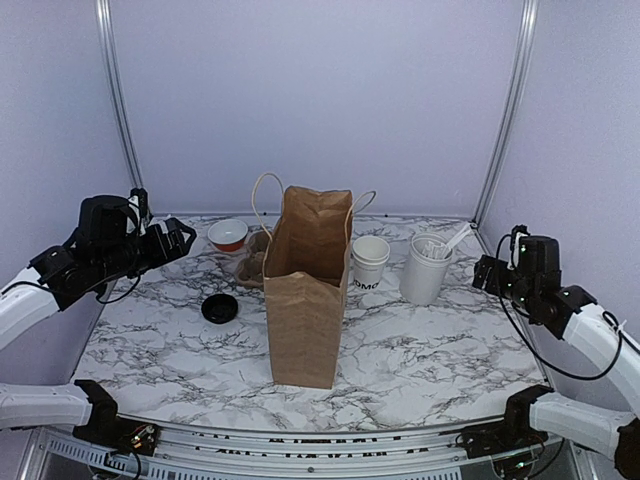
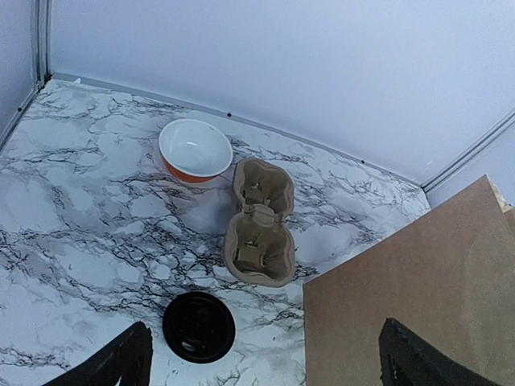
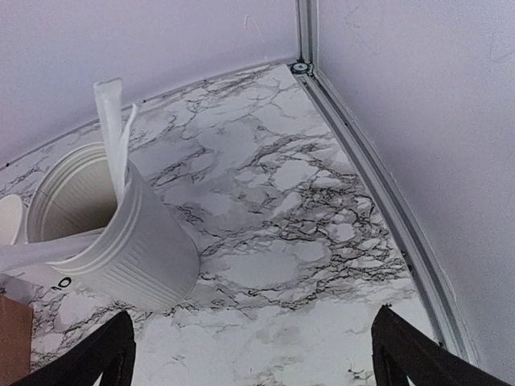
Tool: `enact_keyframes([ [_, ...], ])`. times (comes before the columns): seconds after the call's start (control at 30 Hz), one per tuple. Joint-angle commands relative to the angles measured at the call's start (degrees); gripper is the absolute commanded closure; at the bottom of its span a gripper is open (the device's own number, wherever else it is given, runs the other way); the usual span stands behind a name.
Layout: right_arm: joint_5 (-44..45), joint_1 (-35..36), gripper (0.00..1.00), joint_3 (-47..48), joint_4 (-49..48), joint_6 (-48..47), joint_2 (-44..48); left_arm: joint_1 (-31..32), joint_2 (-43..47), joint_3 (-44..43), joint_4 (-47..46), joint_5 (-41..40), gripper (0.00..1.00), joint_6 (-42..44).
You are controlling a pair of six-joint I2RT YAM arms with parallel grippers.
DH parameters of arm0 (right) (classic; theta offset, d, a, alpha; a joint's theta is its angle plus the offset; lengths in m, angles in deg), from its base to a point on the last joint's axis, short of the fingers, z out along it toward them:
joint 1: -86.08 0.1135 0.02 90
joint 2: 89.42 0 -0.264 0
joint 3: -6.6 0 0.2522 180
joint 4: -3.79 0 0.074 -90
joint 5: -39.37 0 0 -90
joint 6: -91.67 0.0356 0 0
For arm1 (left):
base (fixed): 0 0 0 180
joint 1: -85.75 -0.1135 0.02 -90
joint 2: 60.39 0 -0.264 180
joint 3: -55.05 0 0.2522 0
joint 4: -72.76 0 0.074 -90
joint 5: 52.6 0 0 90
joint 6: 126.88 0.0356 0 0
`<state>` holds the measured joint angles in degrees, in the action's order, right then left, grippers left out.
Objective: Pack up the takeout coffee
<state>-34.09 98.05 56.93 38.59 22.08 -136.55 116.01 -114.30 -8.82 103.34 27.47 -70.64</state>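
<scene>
The takeout coffee cup (image 1: 369, 262), small and white with black lettering low on its side, stands upright just right of the brown paper bag (image 1: 305, 285). Its round black lid (image 1: 220, 308) lies flat on the table left of the bag and shows in the left wrist view (image 2: 199, 326). My left gripper (image 1: 165, 243) hovers open and empty at the far left, above and behind the lid (image 2: 265, 370). My right gripper (image 1: 487, 272) is open and empty at the right, beside the tub (image 3: 253, 362). Only part of the cup shows at the right wrist view's left edge.
A taller white tub with utensils (image 1: 427, 265) (image 3: 105, 233) stands right of the cup. An orange bowl (image 1: 228, 234) (image 2: 195, 149) and a cardboard cup carrier (image 1: 252, 265) (image 2: 259, 221) sit behind the lid. The bag (image 2: 418, 305) stands open and upright at centre.
</scene>
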Motion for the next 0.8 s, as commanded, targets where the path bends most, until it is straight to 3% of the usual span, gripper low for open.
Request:
enact_keyframes([
  [0.0, 3.57, -2.12, 0.01, -5.28, -12.8, 0.59, 1.35, -4.36, -0.04, 2.23, 0.71, 5.07, 0.01, 1.0],
  [0.17, 10.1, -3.59, 0.0, -10.24, -23.32, -2.97, -0.82, -10.43, -1.78, 4.59, 0.49, 10.48, 0.01, 0.33],
  [0.33, 8.16, -10.17, 0.0, -15.02, -36.89, -6.96, -6.61, -16.84, -3.89, 6.48, 0.42, 16.12, 0.01, 0.0],
  [0.5, 5.47, -15.26, 0.0, -21.08, -57.2, -12.52, -12.53, -20.52, -4.52, 7.83, -0.6, 17.21, 0.01, 0.33],
  [0.77, -1.93, -15.7, 0.0, -29.58, -89.76, -15.18, -28.28, -23.67, -5.2, 9.3, -2.12, 14.76, 0.01, 0.25],
])
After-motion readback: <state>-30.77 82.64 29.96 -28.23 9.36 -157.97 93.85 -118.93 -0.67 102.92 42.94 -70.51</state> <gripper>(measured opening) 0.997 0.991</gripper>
